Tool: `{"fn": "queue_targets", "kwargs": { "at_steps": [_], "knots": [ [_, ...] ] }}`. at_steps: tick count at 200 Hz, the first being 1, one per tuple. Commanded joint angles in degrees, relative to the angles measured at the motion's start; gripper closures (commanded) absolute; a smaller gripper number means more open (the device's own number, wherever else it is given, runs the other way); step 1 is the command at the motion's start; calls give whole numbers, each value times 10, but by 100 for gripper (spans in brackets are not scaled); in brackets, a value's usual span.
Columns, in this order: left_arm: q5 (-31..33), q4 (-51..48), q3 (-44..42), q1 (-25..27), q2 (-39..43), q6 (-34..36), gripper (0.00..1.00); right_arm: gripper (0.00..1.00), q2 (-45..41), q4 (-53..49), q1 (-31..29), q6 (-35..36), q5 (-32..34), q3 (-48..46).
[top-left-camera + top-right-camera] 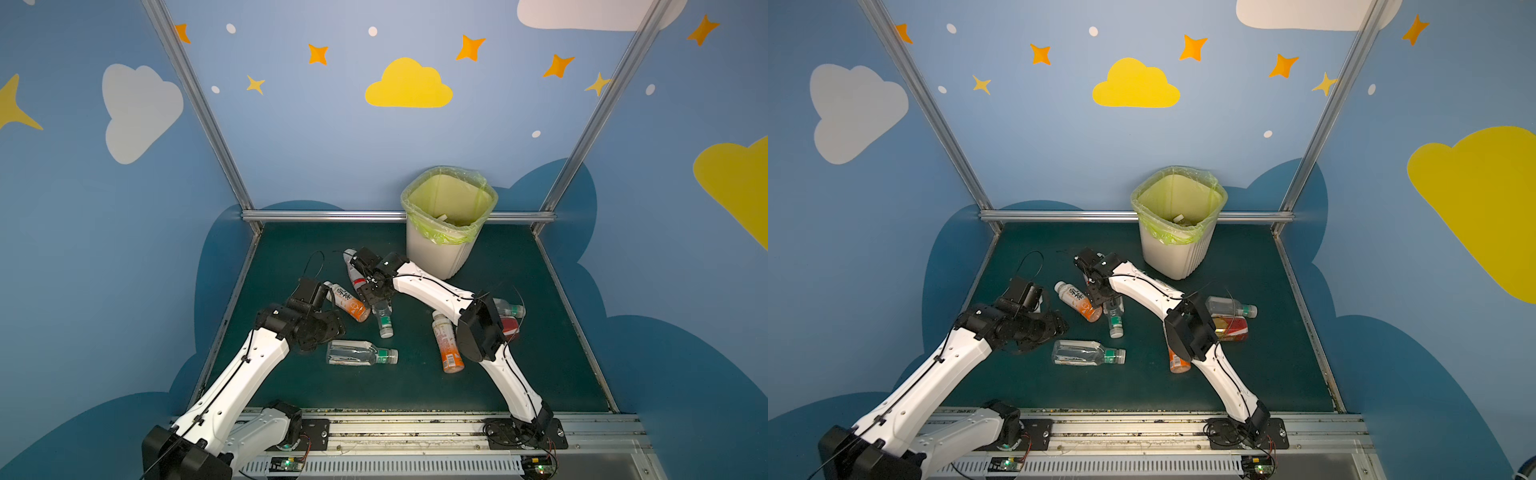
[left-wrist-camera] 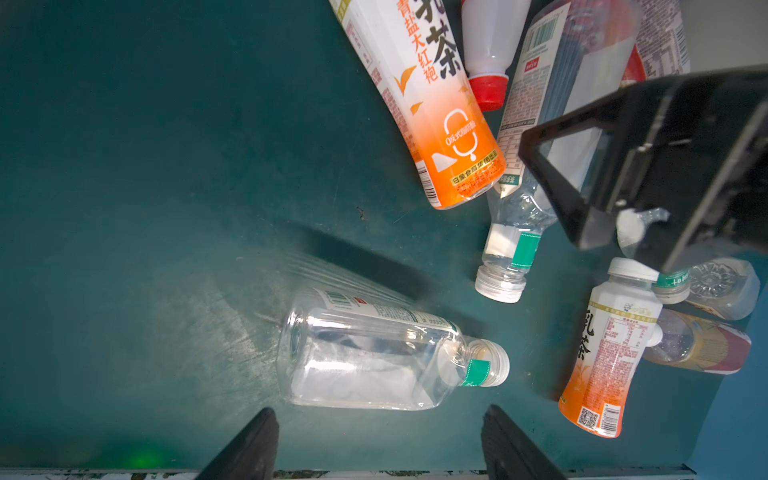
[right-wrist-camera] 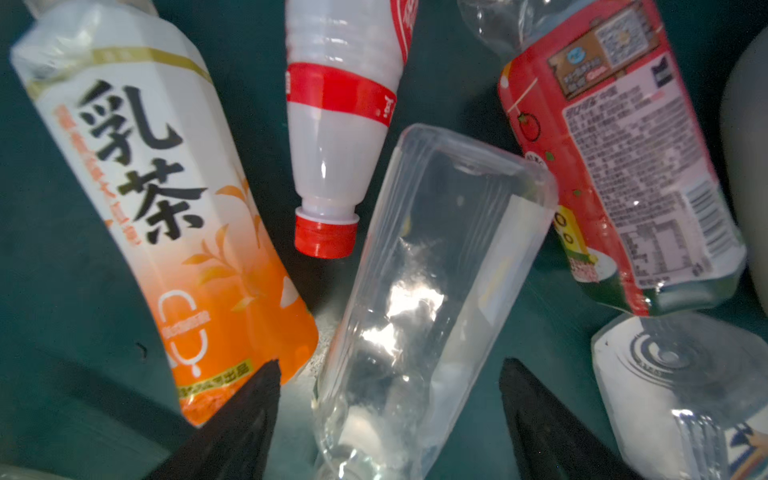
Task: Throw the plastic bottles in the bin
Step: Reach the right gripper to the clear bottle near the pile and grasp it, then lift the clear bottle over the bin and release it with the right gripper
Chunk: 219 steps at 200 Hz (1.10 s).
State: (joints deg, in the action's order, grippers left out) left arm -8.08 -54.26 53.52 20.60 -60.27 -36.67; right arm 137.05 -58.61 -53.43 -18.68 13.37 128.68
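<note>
Several plastic bottles lie on the green mat. My right gripper [image 3: 390,368] is open, its fingers on either side of a clear bottle [image 3: 432,266], seen in a top view under the gripper [image 1: 374,291]. An orange-labelled bottle [image 3: 166,199] and a red-capped white bottle [image 3: 336,137] lie beside it. My left gripper [image 2: 380,419] is open and empty, just short of another clear green-banded bottle [image 2: 374,353], which shows in a top view [image 1: 361,353]. The white bin [image 1: 432,253] with a yellow-green bag stands at the back; a bottle lies inside it.
Right of the right arm lie a clear bottle [image 1: 509,308] and a red-labelled one [image 1: 510,326]. Aluminium frame posts [image 1: 232,174] and blue walls close in the mat. A metal rail [image 1: 415,428] runs along the front.
</note>
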Motion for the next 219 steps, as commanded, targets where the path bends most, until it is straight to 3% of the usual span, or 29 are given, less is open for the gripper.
{"fn": "queue_targets", "kwargs": {
  "at_steps": [1,83,113,136,173,219],
  "knots": [
    [3,-17,10,-4,-2,14,22,16,7,-34,3,-16,31,16],
    [3,-20,6,-11,6,20,22,20,31,-34,14,-26,10,18],
    [0,-19,4,-13,7,21,22,36,27,-31,20,-26,-6,16],
    [-1,-19,4,-13,9,23,22,42,12,-24,21,-27,-11,8],
    [-2,-17,-1,-15,10,23,22,45,-62,15,13,-22,-1,-42],
    [-9,-8,3,-16,0,27,22,45,-209,107,-10,38,33,-97]
  ]
}}
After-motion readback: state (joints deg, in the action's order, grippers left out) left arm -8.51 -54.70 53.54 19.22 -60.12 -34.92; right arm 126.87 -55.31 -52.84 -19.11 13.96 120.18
